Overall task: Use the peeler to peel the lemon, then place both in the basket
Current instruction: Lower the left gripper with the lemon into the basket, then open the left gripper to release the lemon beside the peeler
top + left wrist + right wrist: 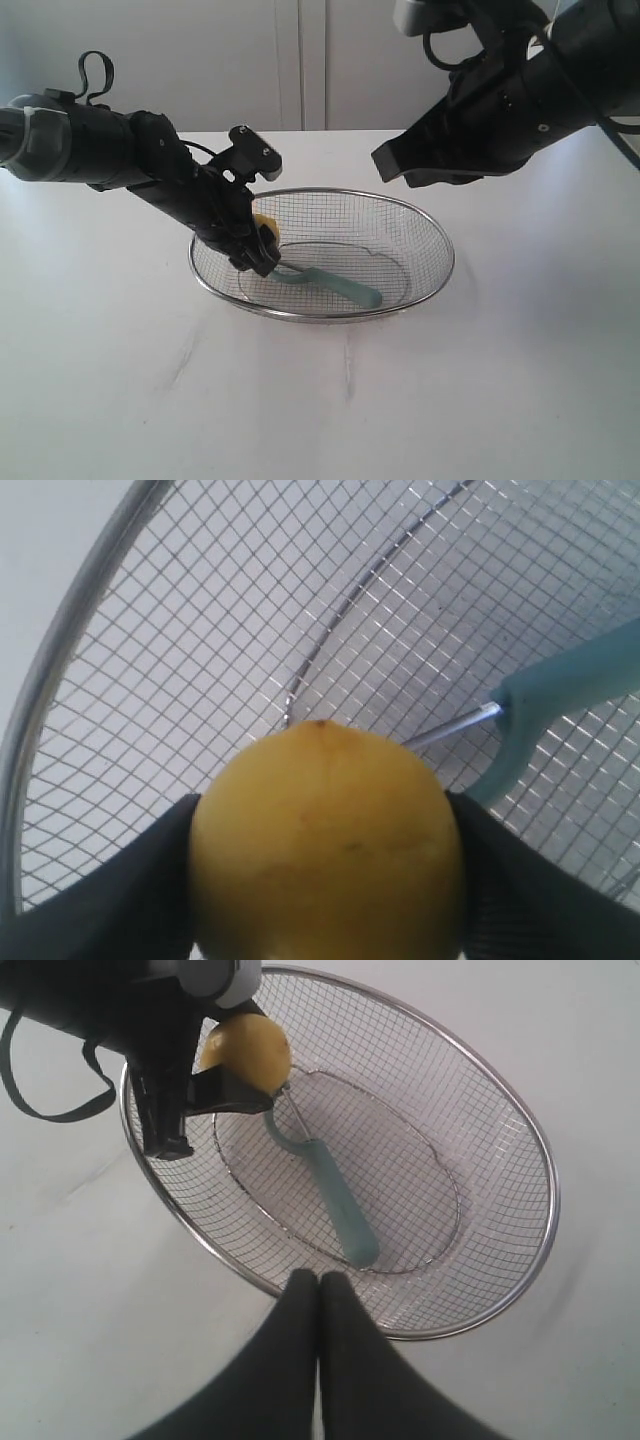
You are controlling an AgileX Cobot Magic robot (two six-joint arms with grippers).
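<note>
Where basket (330,316) front rim sits nearest, peeler (340,283) lies flat on mesh floor: light, stiff, best taken by teal handle. Just behind, left hand (258,245) clamped across lemon (325,850), low inside basket; rind firm, likely slick. Highest, right hand (400,165) pressed together, empty, above rim.

A plain white table (520,400) fills most of the room in front of me, its top matte and evenly lit. Two faint grey smudges mark the table towards its near edge: one slanted streak (185,355) on the left half, and a thinner, nearly straight one (348,372) close to the middle. The rest of the table's surface looks clean in the wrist views too (600,1050). Behind the table's far edge stands a pale wall (190,60) of flat white panels, split by narrow vertical seams (300,60) just above the table's middle. The wall meets the table in a straight line.
</note>
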